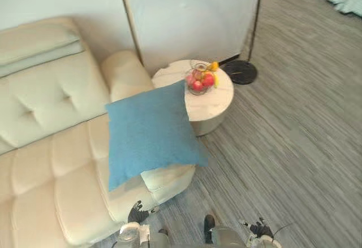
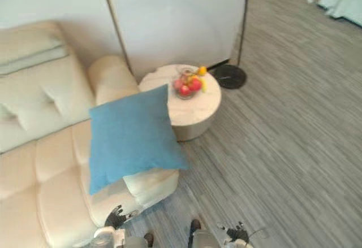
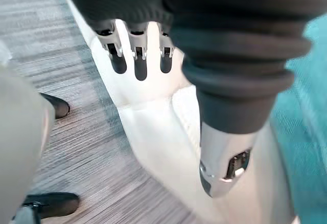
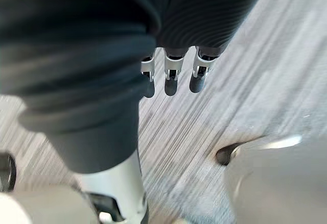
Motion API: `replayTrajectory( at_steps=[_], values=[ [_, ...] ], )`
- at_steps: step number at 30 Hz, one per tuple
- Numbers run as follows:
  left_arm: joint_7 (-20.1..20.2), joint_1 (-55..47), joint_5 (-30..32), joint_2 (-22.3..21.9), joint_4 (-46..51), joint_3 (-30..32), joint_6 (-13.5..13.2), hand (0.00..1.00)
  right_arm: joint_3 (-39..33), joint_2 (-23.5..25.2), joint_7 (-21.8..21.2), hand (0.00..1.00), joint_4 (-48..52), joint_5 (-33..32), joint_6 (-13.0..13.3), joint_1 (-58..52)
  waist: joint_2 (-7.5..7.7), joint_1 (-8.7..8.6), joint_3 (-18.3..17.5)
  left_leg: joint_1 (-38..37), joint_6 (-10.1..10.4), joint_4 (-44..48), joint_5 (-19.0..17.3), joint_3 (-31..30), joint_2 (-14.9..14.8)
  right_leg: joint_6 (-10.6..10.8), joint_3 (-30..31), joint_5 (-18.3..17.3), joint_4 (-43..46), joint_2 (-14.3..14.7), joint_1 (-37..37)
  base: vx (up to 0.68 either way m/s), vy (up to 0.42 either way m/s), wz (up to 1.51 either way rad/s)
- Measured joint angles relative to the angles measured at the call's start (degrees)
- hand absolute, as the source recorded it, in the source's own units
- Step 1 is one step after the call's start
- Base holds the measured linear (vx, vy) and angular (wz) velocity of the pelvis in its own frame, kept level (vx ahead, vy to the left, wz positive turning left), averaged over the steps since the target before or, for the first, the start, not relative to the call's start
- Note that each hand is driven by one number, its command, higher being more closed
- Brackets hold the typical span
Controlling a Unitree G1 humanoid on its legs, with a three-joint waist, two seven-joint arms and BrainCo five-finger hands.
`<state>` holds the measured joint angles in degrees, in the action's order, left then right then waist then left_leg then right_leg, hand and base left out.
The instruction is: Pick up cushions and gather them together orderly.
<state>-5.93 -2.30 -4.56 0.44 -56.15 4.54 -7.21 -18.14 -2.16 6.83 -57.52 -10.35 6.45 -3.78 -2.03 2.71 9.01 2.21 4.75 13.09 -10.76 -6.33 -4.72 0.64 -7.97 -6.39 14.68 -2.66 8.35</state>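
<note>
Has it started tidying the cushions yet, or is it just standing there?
Nothing looks done yet. The blue cushion lies askew on the sofa, one corner past the seat's end, by the round table. Nothing is in hand: the left hand and right hand hang low, fingers straight, empty. Picking it up and gathering is all left to do.

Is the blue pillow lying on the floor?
No, the blue cushion lies on the end of the cream sofa.
</note>
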Motion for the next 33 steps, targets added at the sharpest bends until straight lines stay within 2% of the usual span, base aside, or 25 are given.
replayTrajectory(
  at_steps=[2,3,4,6,10,12,14,18,23,26,27,29,33],
  values=[
    [0.01,0.02,-0.01,-0.22,0.24,0.0,-0.03,0.0,-0.14,0.3,-0.07,0.0,0.2,-0.76,-0.04,-0.06,-0.01,0.05,0.06,0.87,0.74,1.4,-0.04,3.99,-1.11,-0.45,-2.48,-0.53,-0.18,-0.21,-1.46,0.08,-0.14,0.88],
    [0.02,0.05,0.04,-0.24,0.52,0.0,-0.05,0.0,-0.79,0.45,0.0,0.0,0.57,-1.03,0.01,-0.06,0.12,0.02,0.14,1.48,1.03,3.57,-0.37,11.25,-3.0,-0.84,-5.3,-1.06,-0.78,-0.29,-3.48,0.05,-0.106,0.94],
    [0.06,0.18,0.05,-0.18,0.51,-0.21,-0.06,0.0,-1.38,0.39,-0.01,0.0,0.53,-1.03,0.14,-0.03,0.27,0.13,0.16,1.78,0.6,4.12,-0.58,16.02,-3.98,-0.76,-7.19,-1.4,-1.08,-0.45,-4.48,0.04,-0.081,0.88],
    [0.07,0.2,0.06,-0.04,0.44,-0.55,-0.11,0.0,-1.47,0.32,0.0,0.0,0.53,-1.07,0.28,0.07,0.45,0.21,0.03,1.84,0.25,3.76,-0.63,18.67,-4.18,-0.48,-8.16,-1.97,-0.9,-0.75,-4.49,-0.01,-0.013,0.5],
    [0.0,0.48,0.05,1.91,-1.01,-1.78,-0.08,0.0,-1.39,1.45,-0.08,0.0,0.14,-1.42,0.09,-0.38,1.28,0.41,-0.47,2.84,-0.62,1.53,0.57,17.1,-2.19,0.2,-9.43,-1.54,-2.68,-1.96,-4.72,-0.04,0.048,0.31],
    [0.02,0.46,0.04,2.8,-2.22,-3.0,0.13,0.0,-1.39,1.46,-0.06,0.0,0.11,-1.55,-0.01,-0.83,1.46,0.01,-0.91,2.05,-0.85,-1.14,2.07,16.29,-1.18,0.61,-10.16,-0.81,-4.15,-2.36,-5.58,0.03,0.039,0.28],
    [0.03,0.31,0.06,3.47,-3.15,-3.99,0.25,0.0,-1.39,1.51,-0.05,0.0,-0.33,-1.49,-0.19,-1.45,1.87,-0.14,-1.39,-0.99,-1.05,-6.95,5.06,15.97,0.3,0.91,-10.65,0.02,-6.02,-2.84,-6.57,0.08,0.023,0.13],
    [0.06,0.32,0.07,3.9,-3.98,-4.13,0.25,0.0,-1.37,1.48,-0.05,0.0,-0.64,-1.33,-0.22,-1.13,1.83,-0.34,-1.52,-2.87,-1.15,-9.41,6.08,15.69,0.95,0.99,-11.02,0.09,-6.39,-3.11,-7.57,0.03,0.007,0.05],
    [-0.03,-0.65,-0.03,4.69,-4.1,-4.41,0.28,0.0,-1.32,0.08,0.21,0.0,0.3,-0.57,-0.26,0.02,2.53,-0.74,-3.03,-3.73,-1.41,-11.29,6.81,15.18,1.55,1.46,-11.37,1.15,-8.58,-3.05,-8.66,0.01,0.012,0.02],
    [-0.44,-1.28,-0.19,5.86,-1.58,-3.13,0.29,0.0,-1.39,-3.12,1.08,0.0,7.46,2.07,-0.41,0.15,2.81,-0.81,-3.18,-3.74,-1.87,-12.76,7.81,15.23,2.03,1.62,-11.16,2.51,-10.21,-2.91,-8.66,-0.01,0.014,-0.02],
    [-1.33,-2.1,-0.64,6.69,1.45,-1.52,0.18,0.0,-1.41,-5.85,1.62,0.0,14.46,4.71,-0.3,-0.07,2.82,-0.85,-3.19,-3.72,-2.11,-13.36,8.27,15.4,2.3,1.72,-10.69,3.38,-11.11,-2.92,-8.58,-0.04,0.045,-0.08],
    [-1.8,-3.02,-1.41,7.85,4.36,0.35,-0.17,0.0,-1.44,-8.6,2.29,0.0,21.62,8.14,0.33,-0.26,2.9,-0.86,-3.24,-4.1,-2.31,-14.51,8.85,15.56,2.53,1.9,-10.39,3.81,-11.51,-2.96,-8.53,-0.05,0.039,-0.08],
    [-3.6,-3.76,-3.98,8.92,9.56,4.53,-1.43,0.0,-1.5,-10.91,2.82,0.0,31.07,13.37,1.4,-0.03,3.65,-0.83,-3.86,-4.29,-2.49,-16.05,9.85,15.71,2.66,1.87,-10.21,4.8,-12.97,-2.76,-8.51,-0.03,0.015,-0.03]
  ],
)
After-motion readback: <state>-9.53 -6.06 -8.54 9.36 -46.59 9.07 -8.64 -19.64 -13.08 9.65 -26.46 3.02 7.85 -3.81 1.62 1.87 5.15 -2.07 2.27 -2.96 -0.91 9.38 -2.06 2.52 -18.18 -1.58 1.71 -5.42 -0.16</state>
